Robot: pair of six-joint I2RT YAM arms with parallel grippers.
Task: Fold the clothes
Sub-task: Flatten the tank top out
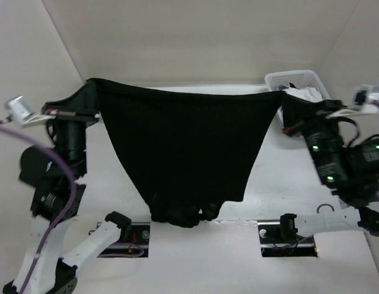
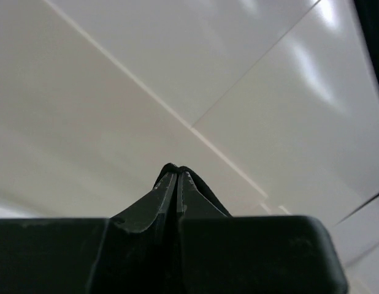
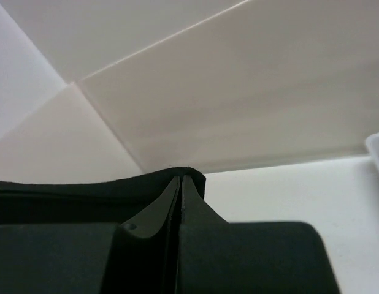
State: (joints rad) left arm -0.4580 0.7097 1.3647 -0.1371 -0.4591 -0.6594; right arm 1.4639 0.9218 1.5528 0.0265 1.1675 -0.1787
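So the black garment [image 1: 177, 147] hangs stretched across the middle of the frame, left hand [image 1: 93, 86] clamped on its upper-left corner, right hand [image 1: 283, 101] clamped upper-right, bottom bunched low centre.

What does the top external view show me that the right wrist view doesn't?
Only top external: the whole black garment hanging spread between the left gripper and right gripper, its lower end bunched. Only right wrist: close up, that gripper's fingers pressed together on the fabric's top edge. Both: the right gripper shut on the black garment.
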